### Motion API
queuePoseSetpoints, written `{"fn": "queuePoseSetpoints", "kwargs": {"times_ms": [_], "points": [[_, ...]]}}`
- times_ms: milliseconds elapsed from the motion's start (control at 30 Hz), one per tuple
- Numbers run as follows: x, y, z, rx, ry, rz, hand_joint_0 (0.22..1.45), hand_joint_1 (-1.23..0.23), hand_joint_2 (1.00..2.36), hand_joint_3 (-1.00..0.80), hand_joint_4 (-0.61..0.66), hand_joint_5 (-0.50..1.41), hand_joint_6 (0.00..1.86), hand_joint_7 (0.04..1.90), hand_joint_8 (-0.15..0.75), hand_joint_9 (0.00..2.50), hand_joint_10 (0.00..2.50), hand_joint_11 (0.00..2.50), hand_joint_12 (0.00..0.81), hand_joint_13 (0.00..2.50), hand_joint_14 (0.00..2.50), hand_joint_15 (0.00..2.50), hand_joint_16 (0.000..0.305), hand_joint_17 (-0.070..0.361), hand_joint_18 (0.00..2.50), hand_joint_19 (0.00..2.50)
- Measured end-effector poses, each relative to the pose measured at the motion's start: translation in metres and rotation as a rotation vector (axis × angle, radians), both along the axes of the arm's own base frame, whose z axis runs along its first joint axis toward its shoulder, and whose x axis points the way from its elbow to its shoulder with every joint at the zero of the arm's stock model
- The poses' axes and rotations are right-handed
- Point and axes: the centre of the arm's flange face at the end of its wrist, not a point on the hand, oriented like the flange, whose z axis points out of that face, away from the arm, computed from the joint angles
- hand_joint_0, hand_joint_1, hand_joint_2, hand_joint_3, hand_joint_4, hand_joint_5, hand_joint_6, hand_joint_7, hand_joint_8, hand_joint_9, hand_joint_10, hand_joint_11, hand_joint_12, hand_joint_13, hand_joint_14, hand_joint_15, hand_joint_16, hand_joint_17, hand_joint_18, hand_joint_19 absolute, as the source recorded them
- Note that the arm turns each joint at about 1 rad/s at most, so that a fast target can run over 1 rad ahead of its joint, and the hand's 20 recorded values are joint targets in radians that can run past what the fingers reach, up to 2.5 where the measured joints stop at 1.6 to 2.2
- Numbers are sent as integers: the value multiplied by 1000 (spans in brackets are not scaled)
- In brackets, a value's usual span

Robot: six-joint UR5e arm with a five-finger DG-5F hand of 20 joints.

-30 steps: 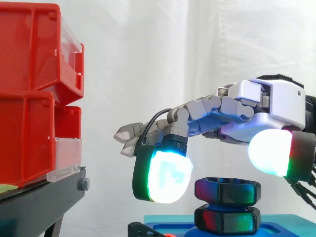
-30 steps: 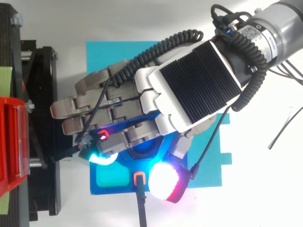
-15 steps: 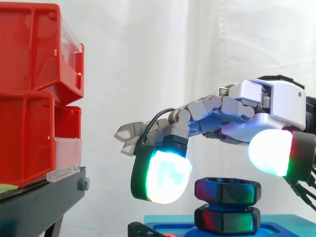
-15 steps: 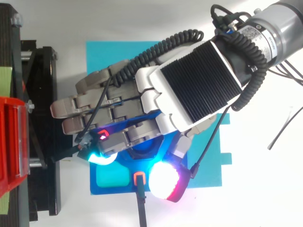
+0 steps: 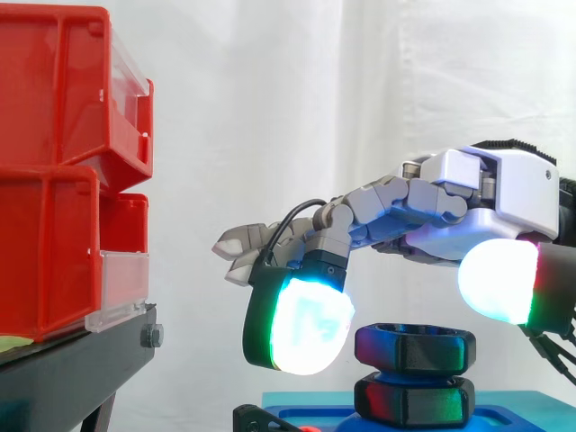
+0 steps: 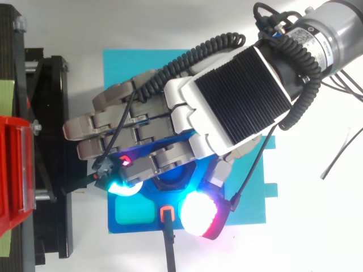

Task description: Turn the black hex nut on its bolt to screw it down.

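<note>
1. The hand hangs over the fixture, coming in from the right, its palm facing down.
2. The black hex nut sits right under it, on top of a second black hex piece; the two are stacked in line, both catching red and green glints.
3. One finger bends down, and its glowing white-cyan pad is level with the nut, just to its left, with a clear gap between them.
4. The thumb's white pad floats just above the nut's right edge, and I see no contact there either.
5. The other fingers reach out almost straight towards the red bins, so the hand is spread wide, gripping nothing.
6. From above, the hand covers most of the blue fixture plate, which lies on a teal mat.
7. The bins stand stacked on the black stand at the left, well apart from the nut.
</note>
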Motion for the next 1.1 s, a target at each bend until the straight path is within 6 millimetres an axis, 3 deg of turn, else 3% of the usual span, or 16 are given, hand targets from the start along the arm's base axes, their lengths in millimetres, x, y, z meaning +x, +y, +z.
{"fn": "queuePoseSetpoints", "kwargs": {"times_ms": [367, 733, 1100], "points": [[-2, -4, 0, -5, -1, 13, 516, -331, 1000, -500, 349, -124, 761, 688, 322, 404, 3, 116, 350, 312, 2, 73, 55, 124, 390, 510], [-7, -21, 0, -18, -9, 25, 517, -331, 1000, -500, 346, -124, 760, 684, 322, 408, 3, 118, 350, 312, 2, 69, 55, 124, 388, 510], [-14, -45, 1, -36, -35, 41, 496, -181, 1000, -500, 348, -125, 758, 687, 330, 413, 3, 124, 359, 319, 2, 83, 57, 129, 389, 521]]}}
